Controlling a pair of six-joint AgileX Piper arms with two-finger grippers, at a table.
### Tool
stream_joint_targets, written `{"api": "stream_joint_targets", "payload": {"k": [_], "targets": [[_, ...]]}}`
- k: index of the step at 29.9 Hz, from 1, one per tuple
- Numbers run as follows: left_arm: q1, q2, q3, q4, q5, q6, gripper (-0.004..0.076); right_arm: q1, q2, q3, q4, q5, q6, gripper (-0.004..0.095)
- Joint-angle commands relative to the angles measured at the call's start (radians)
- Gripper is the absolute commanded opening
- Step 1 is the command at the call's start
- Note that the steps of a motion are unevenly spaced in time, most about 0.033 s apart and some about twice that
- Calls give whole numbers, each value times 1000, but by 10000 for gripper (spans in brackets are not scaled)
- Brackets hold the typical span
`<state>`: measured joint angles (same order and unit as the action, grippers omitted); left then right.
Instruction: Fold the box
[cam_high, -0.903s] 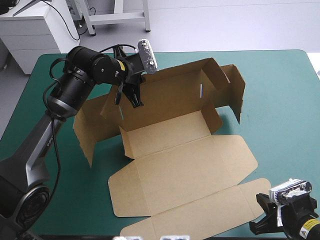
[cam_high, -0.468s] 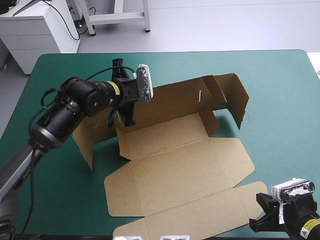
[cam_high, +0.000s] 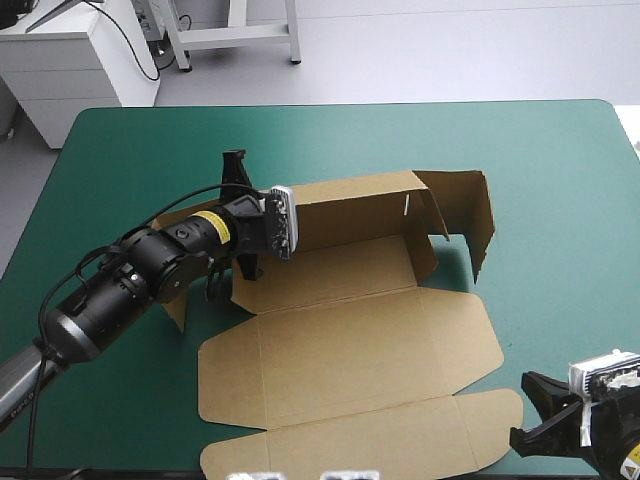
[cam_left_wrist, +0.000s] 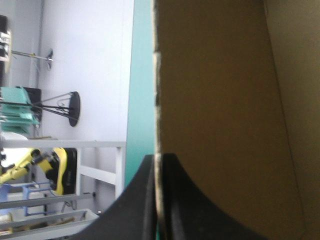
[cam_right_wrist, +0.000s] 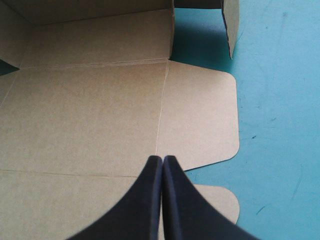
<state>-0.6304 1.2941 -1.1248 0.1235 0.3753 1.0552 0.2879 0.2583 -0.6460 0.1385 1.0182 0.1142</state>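
two views agree on my left jaws: they are all but closed, with a thin edge of the box (cam_high: 340, 270) pinched between them. since just before, my left arm has swung lower and toward the counter's (cam_high: 560, 170) near edge. the back wall (cam_high: 350, 205) it holds has gone from leaning to standing upright, and the whole sheet has slid a little nearer. i judge the wall-raising step well along, though the right end panel (cam_high: 472, 210) stands loose and the lid (cam_high: 340, 350) lies flat. the high view gives the layout but hides the pinch behind my wrist. the left wrist view shows the board edge (cam_left_wrist: 158, 100) running straight in between the jaws. my right jaws are closed on nothing, low at the near right corner. only the right wrist view shows them aimed across a flat rounded flap (cam_right_wrist: 200, 115).
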Motion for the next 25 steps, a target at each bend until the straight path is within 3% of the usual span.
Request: {"api": "stream_joint_targets", "payload": {"k": [1,12,25], "targets": [[-6,-66,63,13,-228,74,-8,1,22,-47,4,-61,5,-14],[-6,-79,259,13,-524,85,-8,1,201,-156,6,-67,-25,-14],[-6,-77,283,4,-514,85,-8,1,592,-550,-47,-67,-54,-14]]}}
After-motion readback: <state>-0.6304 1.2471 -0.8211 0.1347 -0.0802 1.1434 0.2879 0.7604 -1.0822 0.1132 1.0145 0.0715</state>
